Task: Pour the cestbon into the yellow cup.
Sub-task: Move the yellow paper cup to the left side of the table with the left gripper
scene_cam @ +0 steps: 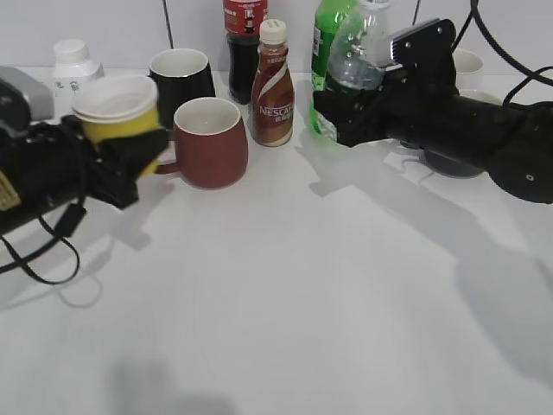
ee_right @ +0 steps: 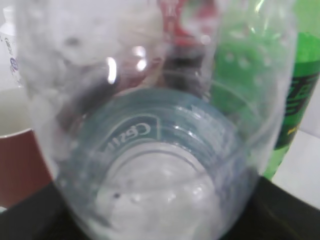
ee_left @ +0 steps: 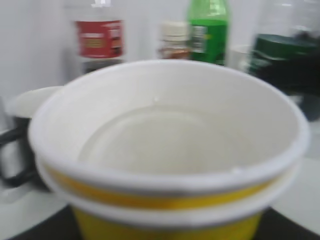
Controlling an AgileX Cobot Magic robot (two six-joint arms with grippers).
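My left gripper (scene_cam: 130,156) is shut on the yellow cup (scene_cam: 119,108) and holds it upright above the table at the left. The cup fills the left wrist view (ee_left: 165,150), white inside, with clear water showing in it. My right gripper (scene_cam: 341,108) is shut on the cestbon (scene_cam: 356,56), a clear bottle held nearly upright at the back right, in front of the green soda bottle. The cestbon fills the right wrist view (ee_right: 150,150), seen from above through its clear wall. The cup and the cestbon are well apart.
A dark red mug (scene_cam: 210,141) and a black mug (scene_cam: 181,78) stand just right of the cup. Behind stand a brown Nescafe bottle (scene_cam: 273,86), a cola bottle (scene_cam: 244,39), a green soda bottle (scene_cam: 328,35) and a white bottle (scene_cam: 73,62).
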